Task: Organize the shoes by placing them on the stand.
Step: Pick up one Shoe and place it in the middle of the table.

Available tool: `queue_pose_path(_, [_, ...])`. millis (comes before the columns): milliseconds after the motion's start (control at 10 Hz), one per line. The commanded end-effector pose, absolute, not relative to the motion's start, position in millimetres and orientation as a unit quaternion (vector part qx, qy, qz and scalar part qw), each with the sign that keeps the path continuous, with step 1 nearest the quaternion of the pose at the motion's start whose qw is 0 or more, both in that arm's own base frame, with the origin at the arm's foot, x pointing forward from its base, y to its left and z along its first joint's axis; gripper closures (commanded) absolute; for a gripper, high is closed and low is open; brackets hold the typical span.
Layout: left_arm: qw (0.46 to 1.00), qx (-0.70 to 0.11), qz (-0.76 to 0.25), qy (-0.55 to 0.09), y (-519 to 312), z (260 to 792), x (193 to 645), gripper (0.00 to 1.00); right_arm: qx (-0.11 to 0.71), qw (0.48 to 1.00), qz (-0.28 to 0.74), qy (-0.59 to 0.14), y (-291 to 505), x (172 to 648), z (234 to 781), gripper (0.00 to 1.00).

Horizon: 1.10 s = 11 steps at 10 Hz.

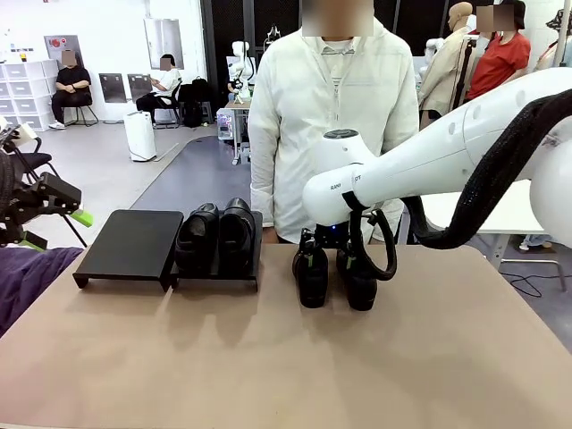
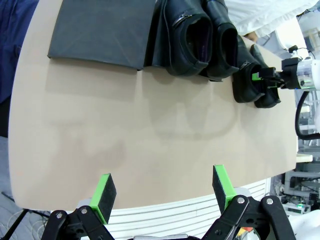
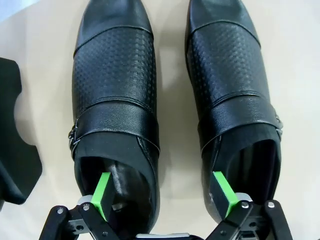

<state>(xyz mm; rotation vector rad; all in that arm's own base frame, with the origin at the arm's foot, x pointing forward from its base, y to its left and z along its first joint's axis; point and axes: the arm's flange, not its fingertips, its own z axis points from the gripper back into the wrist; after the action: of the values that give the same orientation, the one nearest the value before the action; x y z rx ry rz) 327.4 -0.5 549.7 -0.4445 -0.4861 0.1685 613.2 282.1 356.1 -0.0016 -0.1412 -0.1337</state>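
The black stand sits at the table's far left. Its left panel is bare, and two black shoes rest side by side on its right panel. Two more shoes stand as a pair on the table to the right of the stand. My right gripper hangs open over their heels, with one green pad in the left shoe and the other inside the right shoe, both inner walls between them. My left gripper is open and empty, off the table's left edge.
A person in a white jacket stands at the far side, just behind the stand and shoes. A purple cloth lies at the table's left edge. The near half of the tan table is bare.
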Motion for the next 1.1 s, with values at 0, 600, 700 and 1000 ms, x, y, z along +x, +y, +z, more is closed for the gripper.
queue_pose_path(0, [0.941, -0.224, 0.086, -0.239, 0.4, 550.3, 327.9, 0.00, 0.008, 0.995, -0.072, -0.063, 286.2, 619.0, 355.5, 0.00])
queue_pose_path(600, [0.941, -0.224, 0.086, -0.239, 0.4, 550.3, 327.9, 0.00, 0.013, 0.997, -0.062, -0.039, 286.5, 618.8, 354.1, 1.00])
queue_pose_path(700, [0.941, -0.224, 0.086, -0.239, 0.4, 550.3, 327.9, 0.00, 0.012, 0.997, -0.062, -0.039, 286.5, 619.1, 354.4, 1.00])
queue_pose_path(1000, [0.941, -0.224, 0.086, -0.239, 0.4, 550.3, 327.9, 0.00, 0.014, 0.998, -0.045, -0.038, 291.9, 621.5, 352.9, 1.00])
